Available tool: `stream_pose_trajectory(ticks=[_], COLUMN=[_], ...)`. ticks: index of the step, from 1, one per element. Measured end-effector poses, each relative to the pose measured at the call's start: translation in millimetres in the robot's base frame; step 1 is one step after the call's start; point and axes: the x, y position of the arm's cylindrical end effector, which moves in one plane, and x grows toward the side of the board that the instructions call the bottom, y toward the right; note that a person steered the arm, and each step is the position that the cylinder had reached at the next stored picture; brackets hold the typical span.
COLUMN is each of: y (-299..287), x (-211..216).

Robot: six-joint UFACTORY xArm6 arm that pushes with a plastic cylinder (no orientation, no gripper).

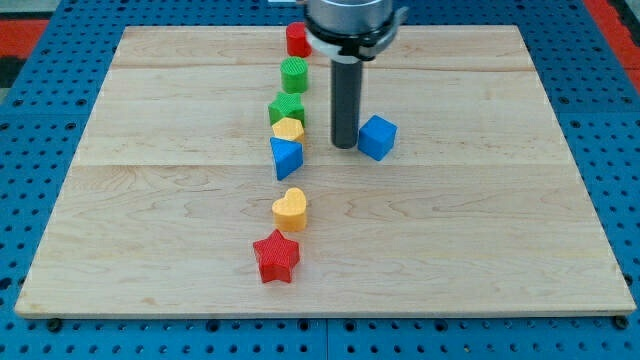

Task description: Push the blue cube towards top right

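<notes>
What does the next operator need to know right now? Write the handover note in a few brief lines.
Tool: no gripper, just the rod. My tip sits on the board right beside the blue cube, on the cube's left in the view; contact cannot be confirmed.
Job's thing: the blue cube lies near the board's middle, slightly toward the view's right, clear of the other blocks.
Others: a column to the tip's left, from red block down to red star.
Done: tip lined up beside the cube.
Left: push the cube toward the view's top right; that corner is still far off.
</notes>
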Motion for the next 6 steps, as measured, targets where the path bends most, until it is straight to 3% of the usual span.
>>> stream_pose_trajectory(ticks=[2, 4, 6], y=[79.9, 92.9, 128.7], x=[-5.1, 38.1, 20.5])
